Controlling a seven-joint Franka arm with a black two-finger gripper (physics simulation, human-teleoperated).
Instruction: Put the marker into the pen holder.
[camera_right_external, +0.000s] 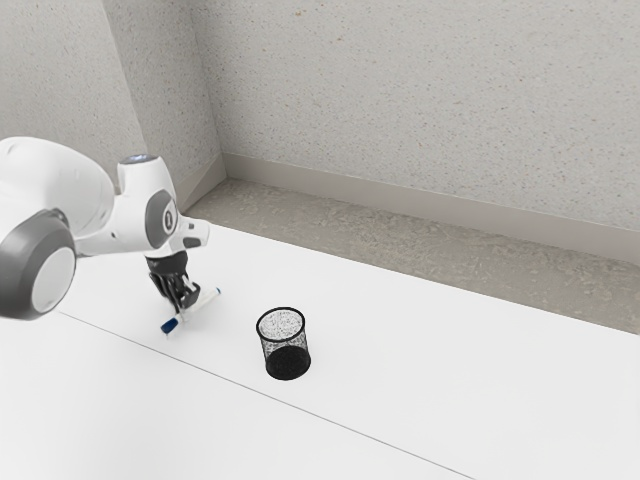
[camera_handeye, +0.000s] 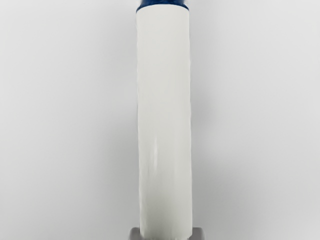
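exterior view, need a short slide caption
Gripper closed on a white, blue-capped marker, near a black mesh pen holder

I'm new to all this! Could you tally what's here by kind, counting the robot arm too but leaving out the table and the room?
Robot arm: 1
Marker, white and blue: 1
Pen holder, black mesh: 1
Total: 3

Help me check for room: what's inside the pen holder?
Inside the pen holder I see mesh wall and no pens; its dark bottom, seen through mesh, could hide something small.
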